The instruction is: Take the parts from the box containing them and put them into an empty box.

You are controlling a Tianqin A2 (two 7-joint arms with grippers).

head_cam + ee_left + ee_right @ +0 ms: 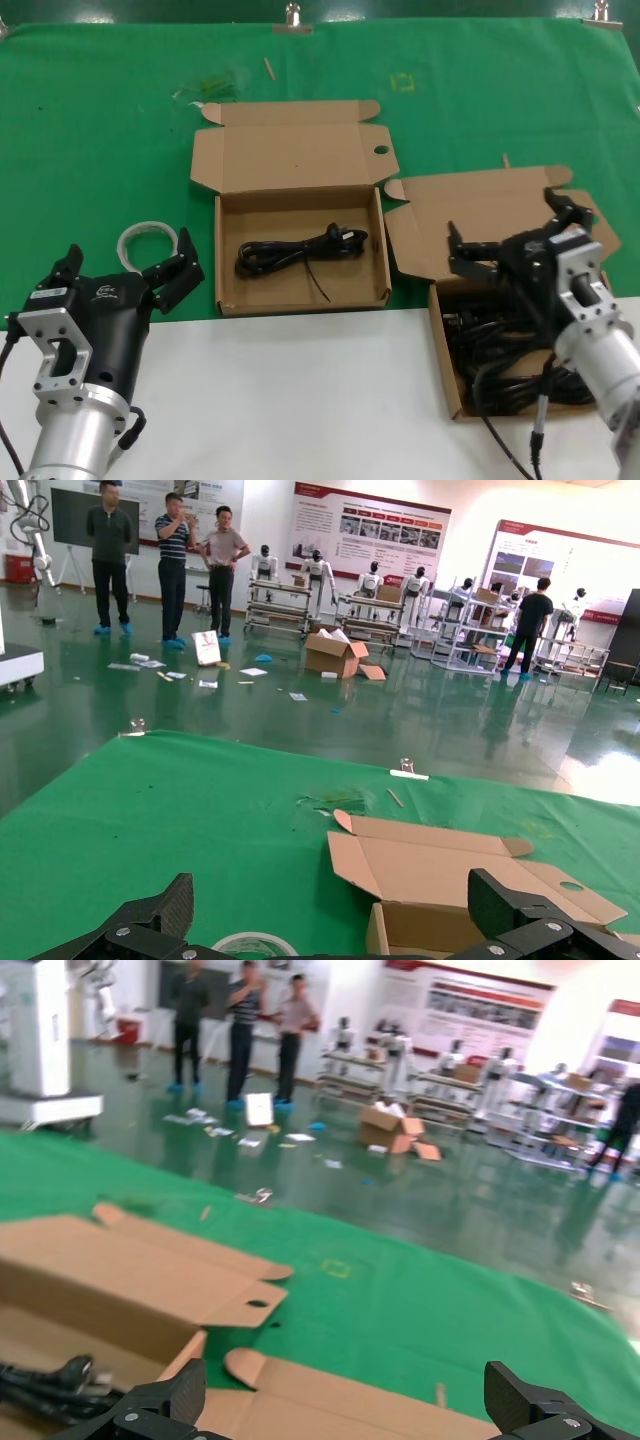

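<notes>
the parts (510, 375), black power cords in loose tangled coils, are lying heaped in the source box (447, 385) on the robot's right, its lid (470, 215) hinged back and sitting slightly skewed. one cord (300, 250) is already lying along the floor of the second box (228, 300), centre of the desk (300, 400), lid open square behind it.

the right claw (515, 235) is hanging spread wide above the open lid of the source box, beyond the heap, gripping nothing. in the right wrist view both fingertips (160, 1405) are standing well apart with only cardboard and green cloth (420, 1310) between them.

the left claw (125, 265) is waiting spread at the near left, apart from both boxes; a whitish tube ring (148, 235) is lying just beyond it.

handling, as judged: cords are light, limp and springy, so a bundle will be sagging and trailing loops when lifted. coils look interlocked, so one pinch may be dragging a neighbour along. best hold is probably across the middle of a single bundle where strands run together, not at a plug end, lifting high enough for the tails to clear the box wall.
</notes>
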